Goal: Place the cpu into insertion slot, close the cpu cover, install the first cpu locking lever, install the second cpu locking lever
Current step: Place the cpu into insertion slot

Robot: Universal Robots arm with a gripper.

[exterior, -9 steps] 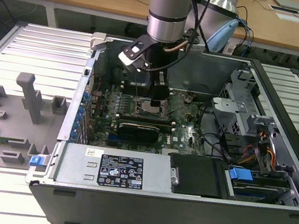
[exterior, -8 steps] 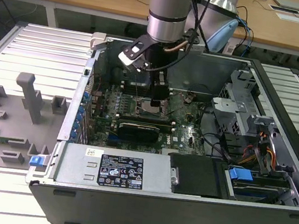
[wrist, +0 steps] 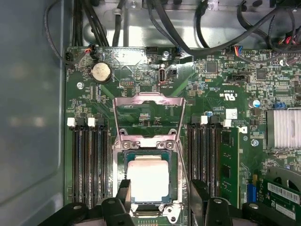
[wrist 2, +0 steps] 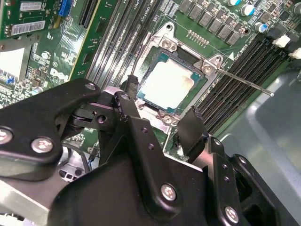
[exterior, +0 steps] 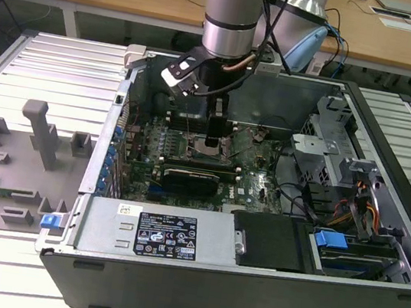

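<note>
The cpu [wrist: 148,182] lies flat in the insertion slot [wrist: 175,188], its pale metal face up; the second wrist view shows the cpu [wrist 2: 167,84] framed by the slot's dark border. The cpu cover [wrist: 148,100] is swung open, away from the socket, on its hinge. A thin locking lever [wrist 2: 244,82] sticks out free beside the socket. My gripper [wrist: 161,193] hovers just over the socket, open, with one black finger [wrist: 123,190] on each side of the chip and nothing held. In the exterior view the gripper [exterior: 214,136] reaches down into the open computer case [exterior: 369,302].
Memory slots [wrist: 89,165] flank the socket, with one module [wrist: 229,165] fitted. A black graphics card [exterior: 190,176] lies just in front of the socket. Cables [wrist: 188,28] run along the case wall. A grey fixture [exterior: 38,137] stands on the table at the exterior view's left.
</note>
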